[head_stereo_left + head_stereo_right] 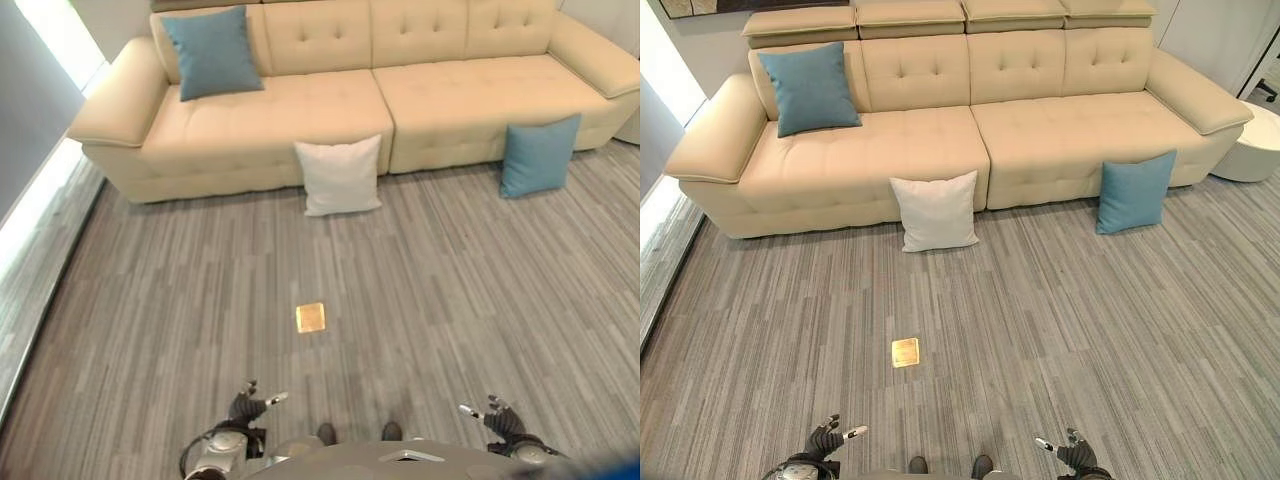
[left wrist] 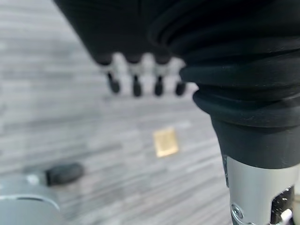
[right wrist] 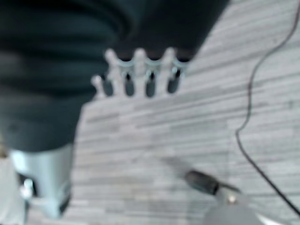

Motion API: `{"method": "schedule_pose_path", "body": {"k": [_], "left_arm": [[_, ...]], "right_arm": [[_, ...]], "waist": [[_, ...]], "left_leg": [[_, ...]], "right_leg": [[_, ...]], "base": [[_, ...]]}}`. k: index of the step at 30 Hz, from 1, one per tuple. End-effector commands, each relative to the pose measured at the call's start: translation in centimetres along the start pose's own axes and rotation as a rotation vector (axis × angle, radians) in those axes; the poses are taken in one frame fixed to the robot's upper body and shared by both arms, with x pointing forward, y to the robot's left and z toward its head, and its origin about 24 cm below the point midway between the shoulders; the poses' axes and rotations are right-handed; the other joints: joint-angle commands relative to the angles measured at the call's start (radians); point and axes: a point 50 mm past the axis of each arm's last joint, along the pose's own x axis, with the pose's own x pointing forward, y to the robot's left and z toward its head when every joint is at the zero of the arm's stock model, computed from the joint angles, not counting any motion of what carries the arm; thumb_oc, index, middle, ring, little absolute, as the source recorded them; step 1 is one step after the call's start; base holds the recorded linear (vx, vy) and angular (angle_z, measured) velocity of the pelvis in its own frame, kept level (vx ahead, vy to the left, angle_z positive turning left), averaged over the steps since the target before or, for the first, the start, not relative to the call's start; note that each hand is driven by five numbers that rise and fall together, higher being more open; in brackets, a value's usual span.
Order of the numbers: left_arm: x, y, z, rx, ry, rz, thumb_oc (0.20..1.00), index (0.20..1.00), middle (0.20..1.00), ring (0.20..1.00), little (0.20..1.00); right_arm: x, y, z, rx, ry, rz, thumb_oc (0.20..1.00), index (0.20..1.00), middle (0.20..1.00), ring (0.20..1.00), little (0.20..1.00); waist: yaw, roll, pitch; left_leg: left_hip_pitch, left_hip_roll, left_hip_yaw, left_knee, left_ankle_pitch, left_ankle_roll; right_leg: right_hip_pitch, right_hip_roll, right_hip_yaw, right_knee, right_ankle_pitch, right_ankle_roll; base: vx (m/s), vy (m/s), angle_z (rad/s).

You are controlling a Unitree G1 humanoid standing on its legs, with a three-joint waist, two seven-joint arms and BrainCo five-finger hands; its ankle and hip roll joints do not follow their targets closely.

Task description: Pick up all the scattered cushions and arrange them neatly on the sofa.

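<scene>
Three cushions are in sight. One teal cushion (image 1: pixel 808 87) already sits upright on the cream sofa (image 1: pixel 1060 130), leaning into the corner by its left armrest. A white cushion (image 1: pixel 935 211) stands on the grey striped floor (image 1: pixel 1090 340), propped against the sofa's front near the seam between the two seats. A second teal cushion (image 1: pixel 1134 192) leans against the sofa front farther to the right.

Both floor cushions look light, soft and squashy, so they should give under the fingers rather than slip; a top edge or upper corner seems the easiest place to take hold (a hold across the flat face would likely just dent it).

A small brass floor plate (image 1: pixel 905 352) lies between the robot and the white cushion.

Left hand (image 1: pixel 247 403) and right hand (image 1: pixel 497 414) hang low at the robot's sides, well apart from every cushion, fingers straight and relaxed, holding nothing. Most of the sofa's seat is bare, with room for both cushions.
</scene>
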Motion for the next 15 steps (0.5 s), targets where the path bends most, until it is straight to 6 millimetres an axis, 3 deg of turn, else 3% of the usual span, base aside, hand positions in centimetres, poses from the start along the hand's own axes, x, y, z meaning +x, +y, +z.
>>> {"method": "schedule_pose_path", "body": {"k": [1, 10, 15], "left_arm": [[0.7, -0.7, 1.5, 0.028, -0.007, -0.027, 1.000, 1.000, 1.000, 1.000, 1.000], [0.7, -1.3, 1.5, 0.050, 0.009, -0.058, 1.000, 1.000, 1.000, 1.000, 1.000], [1.1, -1.9, 3.0, 0.075, -0.030, -0.079, 1.000, 1.000, 1.000, 1.000, 1.000]], "right_arm": [[0.4, -0.6, 0.9, -0.050, -0.010, -0.003, 1.000, 1.000, 1.000, 1.000, 1.000], [0.5, -0.5, 1.1, -0.058, -0.004, 0.009, 1.000, 1.000, 1.000, 1.000, 1.000], [0.6, -0.3, 1.9, -0.044, -0.032, 0.021, 1.000, 1.000, 1.000, 1.000, 1.000]], "waist": [[0.005, -0.026, -0.011], [-0.001, -0.031, -0.003], [-0.018, -0.046, 0.038]], "left_leg": [[-0.009, 0.019, 0.029, -0.008, 0.019, -0.092], [-0.010, 0.030, 0.021, 0.019, 0.014, -0.097], [-0.107, 0.054, 0.001, 0.186, 0.000, -0.127]], "right_leg": [[0.025, -0.049, -0.024, 0.012, -0.001, 0.104], [0.027, -0.040, -0.023, 0.029, -0.017, 0.091], [-0.003, -0.034, -0.008, 0.087, -0.051, 0.053]], "base": [[0.00, 0.000, 0.00], [0.01, -0.056, -0.02], [-0.06, -0.134, 0.15]]}}
